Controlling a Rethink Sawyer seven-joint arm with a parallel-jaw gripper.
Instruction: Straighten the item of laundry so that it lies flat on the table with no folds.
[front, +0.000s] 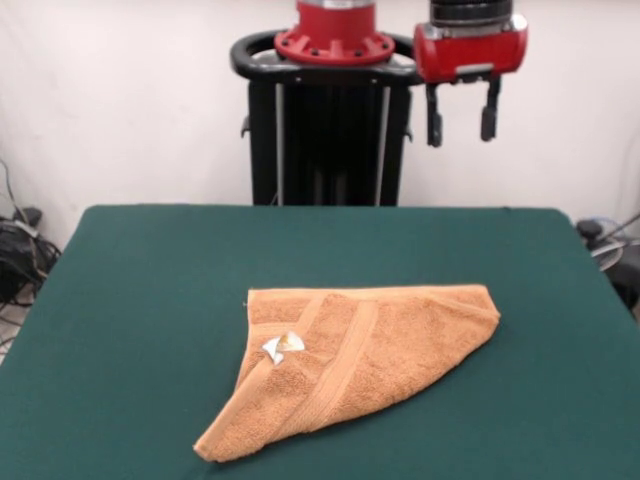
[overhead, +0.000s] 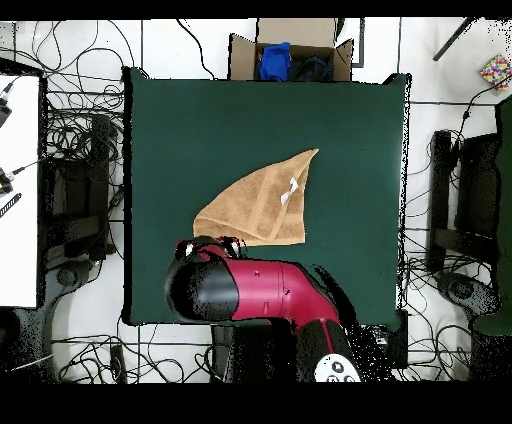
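Note:
The orange-tan towel (front: 370, 345) lies on the dark green table (front: 140, 300), folded over on itself into a rough triangle with one point toward the front edge. Woven bands run diagonally across it, and a small white care tag (front: 283, 346) sits on top near its left side. In the overhead view the towel (overhead: 258, 207) lies near the middle of the table (overhead: 200, 120), with the tag (overhead: 291, 190) showing. My gripper (front: 461, 118) hangs high above the towel's far edge, open and empty, well clear of the towel. In the overhead view the red arm (overhead: 260, 290) covers it.
The black pedestal (front: 330, 130) stands behind the table's far side. In the overhead view a cardboard box (overhead: 295, 55) holding blue and dark cloth sits just past the table's top edge. Cables lie on the floor around the table.

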